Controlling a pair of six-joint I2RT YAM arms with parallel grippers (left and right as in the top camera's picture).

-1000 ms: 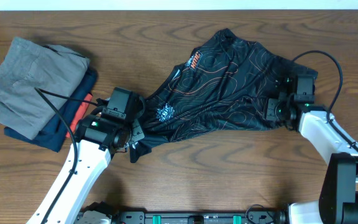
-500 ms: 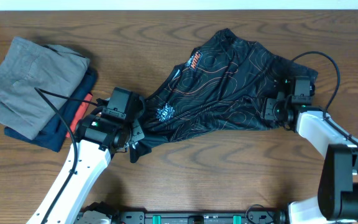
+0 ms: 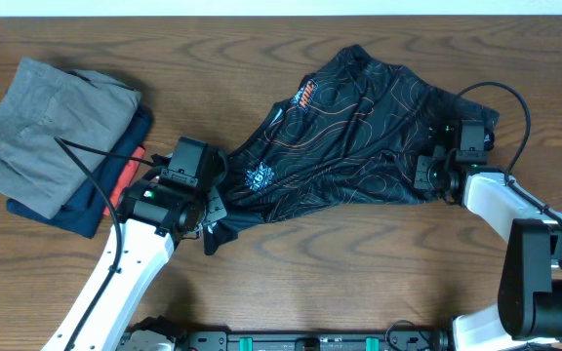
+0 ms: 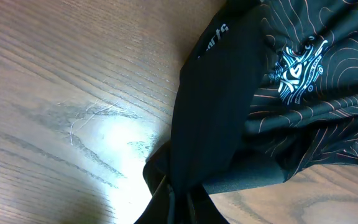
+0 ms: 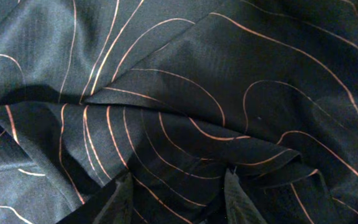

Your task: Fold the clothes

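Observation:
The black jersey (image 3: 344,127) with thin orange contour lines lies bunched across the middle of the table, its orange-white logo (image 3: 303,95) near the top and a white badge (image 3: 258,178) lower left. My left gripper (image 3: 209,220) is shut on the jersey's lower-left corner; in the left wrist view the black fabric (image 4: 219,112) runs down into the closed fingers (image 4: 180,208). My right gripper (image 3: 427,175) rests on the jersey's right end. In the right wrist view its fingers (image 5: 178,194) stand apart, open, with a fold of the jersey (image 5: 185,93) between them.
A stack of folded garments sits at the far left: a grey one (image 3: 47,127) on top, an orange-red one (image 3: 127,181) and a navy one (image 3: 84,213) under it. A black cable (image 3: 91,168) crosses the stack. Bare wood table (image 3: 359,263) lies in front.
My right gripper has closed slightly on the jersey's right end. The left gripper and the jersey have not visibly moved.

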